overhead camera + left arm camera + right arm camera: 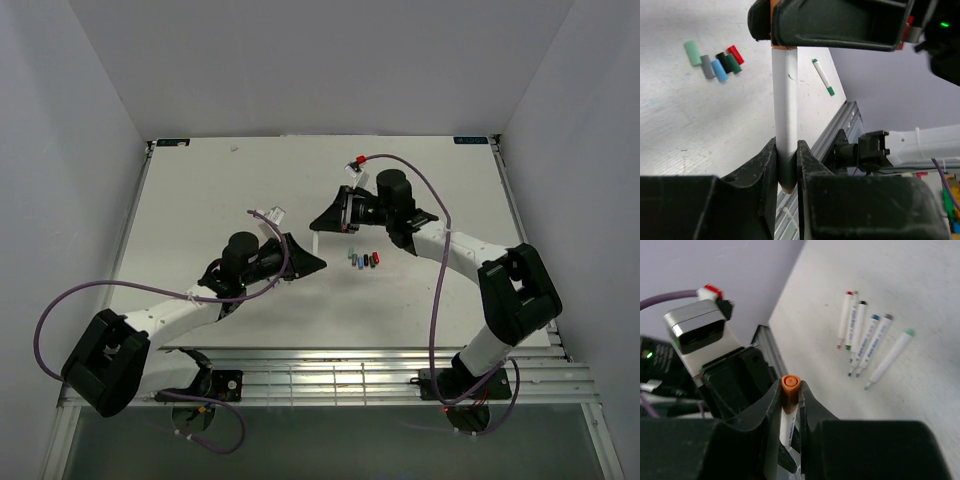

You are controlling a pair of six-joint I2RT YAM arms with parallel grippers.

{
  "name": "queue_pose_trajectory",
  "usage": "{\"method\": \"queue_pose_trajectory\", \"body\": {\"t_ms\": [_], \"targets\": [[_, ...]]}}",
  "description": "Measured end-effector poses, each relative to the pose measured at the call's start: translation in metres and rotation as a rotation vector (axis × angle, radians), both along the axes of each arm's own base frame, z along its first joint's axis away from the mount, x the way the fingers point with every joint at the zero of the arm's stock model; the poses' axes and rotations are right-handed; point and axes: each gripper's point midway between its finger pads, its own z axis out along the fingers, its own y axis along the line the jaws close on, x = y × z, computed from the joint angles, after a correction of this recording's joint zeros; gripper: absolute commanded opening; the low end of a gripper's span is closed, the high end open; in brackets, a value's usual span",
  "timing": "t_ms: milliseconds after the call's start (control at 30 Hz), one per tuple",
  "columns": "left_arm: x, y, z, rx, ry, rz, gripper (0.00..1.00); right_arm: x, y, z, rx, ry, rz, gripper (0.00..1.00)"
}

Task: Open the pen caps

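Pen barrel (785,100) spans between both claws, above the bench (680,125). Left claw (787,156) is clamped narrow on the barrel's far end, likely to anchor it. Right claw (790,399) is pinched on the orange cap (790,384) at the other end, so an outward pull should pop it. The cap looks seated, not yet off. Loose caps (719,71) in green, grey, blue, black and red lie clustered on the bench, touching one another. White pens (860,335), seemingly uncapped, lie side by side well apart from the claws. No container in view; everything sits loose on the bench.
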Motion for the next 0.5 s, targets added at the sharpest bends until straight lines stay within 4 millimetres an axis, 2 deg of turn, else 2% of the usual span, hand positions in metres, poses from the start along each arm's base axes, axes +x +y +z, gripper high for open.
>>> {"method": "queue_pose_trajectory", "body": {"t_ms": [100,233,400,500], "targets": [[0.006,0.005,-0.012,0.014,0.042,0.049,0.0,0.009,0.0,-0.017,-0.163,0.058,-0.145,0.08],[0.008,0.007,-0.019,0.023,0.065,0.077,0.0,0.015,-0.011,-0.032,-0.359,0.068,-0.301,0.08],[0.009,0.005,-0.017,0.026,0.058,0.084,0.0,0.016,-0.026,-0.034,-0.474,0.04,-0.394,0.08],[0.012,0.003,-0.011,0.023,0.045,0.089,0.0,0.017,-0.028,-0.027,-0.485,0.013,-0.409,0.08]]}}
